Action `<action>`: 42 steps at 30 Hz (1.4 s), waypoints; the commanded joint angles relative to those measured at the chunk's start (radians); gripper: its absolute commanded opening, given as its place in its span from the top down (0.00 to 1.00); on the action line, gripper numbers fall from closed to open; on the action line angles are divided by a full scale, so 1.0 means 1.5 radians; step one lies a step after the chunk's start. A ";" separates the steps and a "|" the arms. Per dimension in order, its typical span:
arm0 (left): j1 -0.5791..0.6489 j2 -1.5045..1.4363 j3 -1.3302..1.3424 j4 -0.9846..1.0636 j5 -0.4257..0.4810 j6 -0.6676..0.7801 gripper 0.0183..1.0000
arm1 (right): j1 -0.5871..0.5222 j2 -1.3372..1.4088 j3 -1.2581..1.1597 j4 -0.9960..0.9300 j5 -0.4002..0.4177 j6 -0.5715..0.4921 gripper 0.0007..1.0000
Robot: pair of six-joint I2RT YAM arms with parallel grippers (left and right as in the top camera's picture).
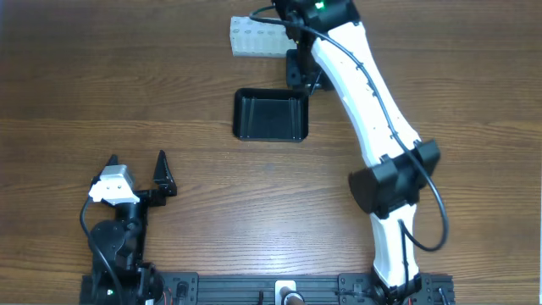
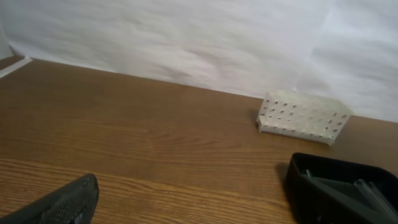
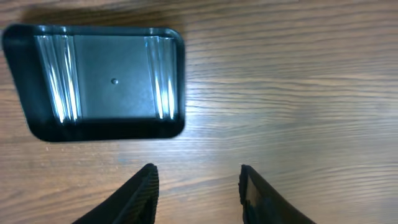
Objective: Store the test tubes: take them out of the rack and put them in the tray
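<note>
The white perforated rack [image 1: 254,38] [image 2: 305,116] stands at the table's far side, and its top shows rows of bare holes. In front of it sits the black tray [image 1: 271,127] [image 3: 112,81] [image 2: 298,186]. Clear test tubes [image 3: 56,81] lie along one of its side walls and more tubes [image 3: 160,78] [image 2: 367,193] along the other. My right gripper [image 1: 306,78] [image 3: 196,186] hovers over bare wood just beside the tray, open and holding nothing. Near the front left, my left gripper [image 1: 138,169] is low by its base and open, far from tray and rack.
The wooden table [image 1: 127,85] stretches bare to the left of the tray and rack. The right arm [image 1: 373,119] runs diagonally from the front right up to the rack area. A white wall [image 2: 186,37] rises behind the table.
</note>
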 commanded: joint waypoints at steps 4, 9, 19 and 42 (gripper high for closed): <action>0.003 -0.003 -0.003 -0.002 0.009 0.012 0.00 | 0.000 -0.132 -0.111 0.007 0.073 -0.009 0.53; 0.003 -0.003 -0.003 -0.002 0.009 0.012 0.00 | -0.006 -0.269 -0.303 0.097 0.073 -0.009 0.48; 0.003 -0.003 -0.003 -0.002 0.009 0.012 0.00 | -0.049 -0.524 -0.641 0.311 0.073 -0.108 0.38; 0.003 -0.003 -0.003 -0.002 0.009 0.012 0.00 | -0.204 -0.991 -1.258 1.030 0.027 -0.281 0.01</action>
